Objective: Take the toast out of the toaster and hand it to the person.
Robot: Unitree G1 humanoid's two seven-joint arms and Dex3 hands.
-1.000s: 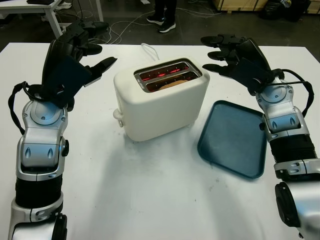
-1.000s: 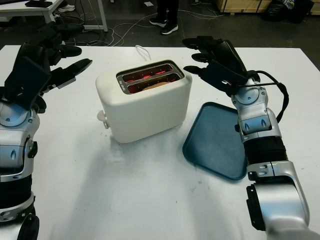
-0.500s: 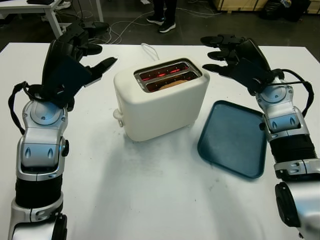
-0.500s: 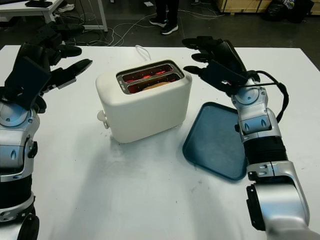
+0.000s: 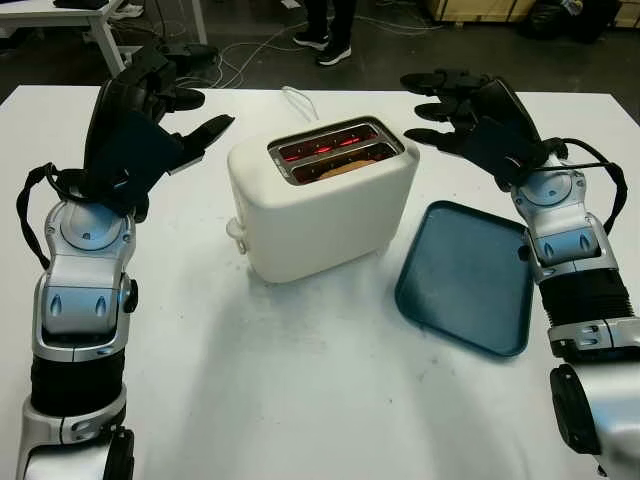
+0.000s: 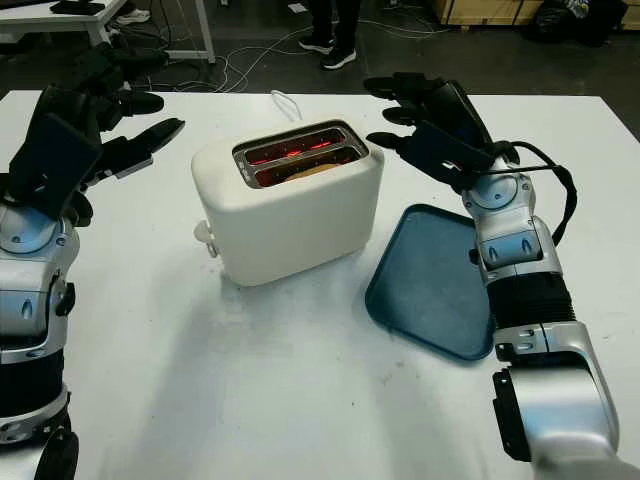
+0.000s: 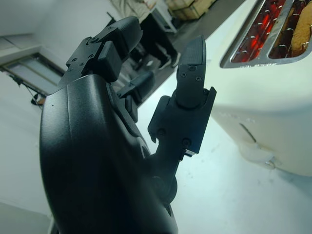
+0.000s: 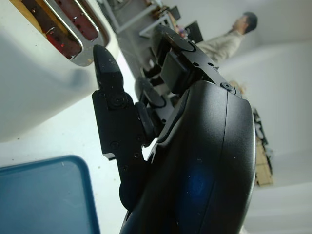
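White worktop [image 5: 300,400] carried a cream toaster [image 5: 320,215] at centre & a blue tray [image 5: 465,280] just to its right, w/ white cord [image 5: 293,97] behind.

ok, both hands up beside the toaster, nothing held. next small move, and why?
Probably bring the right hand in over the near slot and down onto the toast. The toast sits low in the white toaster, whose slots glow red, and that hand hovers open just right of it. The left hand hovers open on the other side.
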